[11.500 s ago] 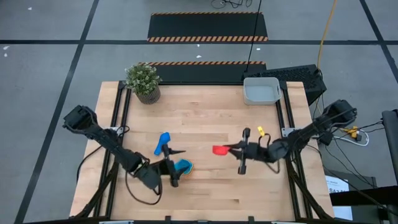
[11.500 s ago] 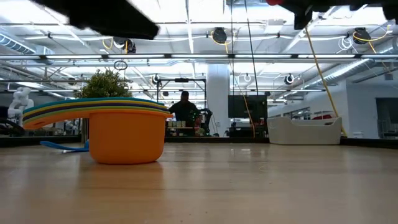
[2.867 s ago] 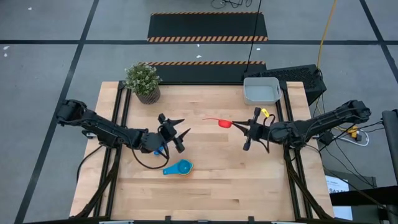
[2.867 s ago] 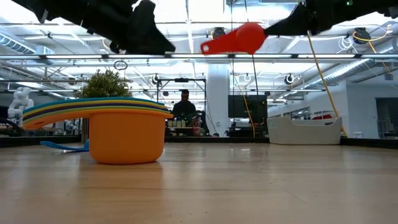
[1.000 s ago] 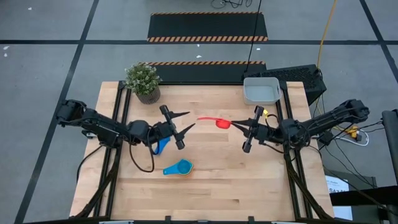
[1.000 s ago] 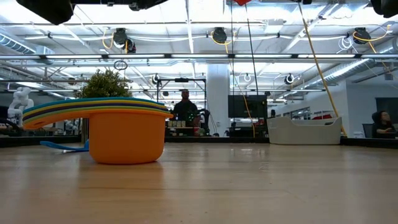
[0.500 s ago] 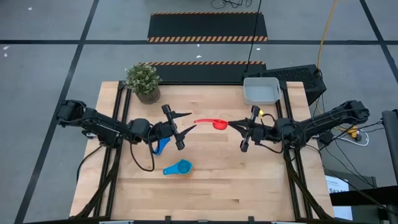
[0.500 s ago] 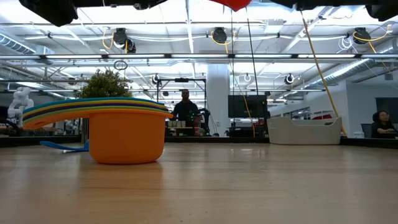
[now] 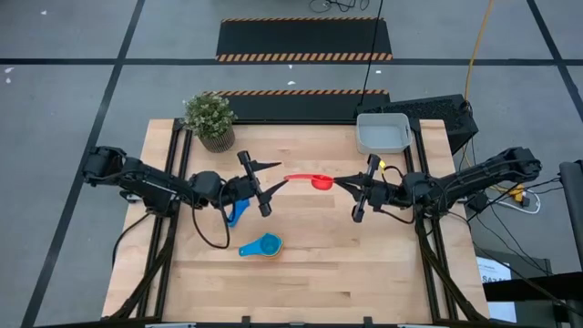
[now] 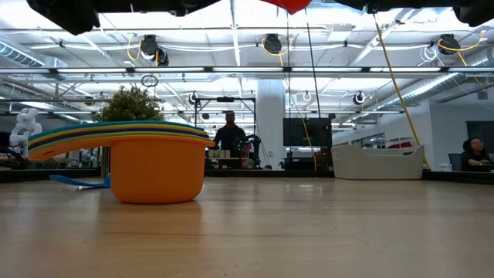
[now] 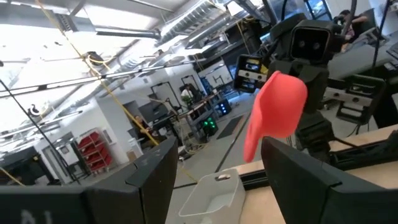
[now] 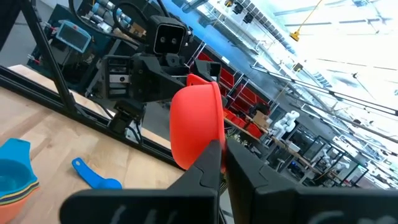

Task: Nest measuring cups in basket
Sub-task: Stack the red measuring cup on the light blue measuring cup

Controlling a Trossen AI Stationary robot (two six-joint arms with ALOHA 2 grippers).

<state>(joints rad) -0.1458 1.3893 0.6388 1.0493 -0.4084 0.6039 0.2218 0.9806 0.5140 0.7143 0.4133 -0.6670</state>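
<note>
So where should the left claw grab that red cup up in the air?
By its handle. The right gripper holds the red cup at the bowl, and the handle sticks out toward the open left gripper, which can likely close straight on it.

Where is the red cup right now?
In the high view the red cup hangs above the table's middle, pinched by the right gripper, its handle reaching toward the open left gripper.

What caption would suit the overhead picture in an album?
Right gripper holds a red measuring cup out toward the open left gripper above the table.
</note>
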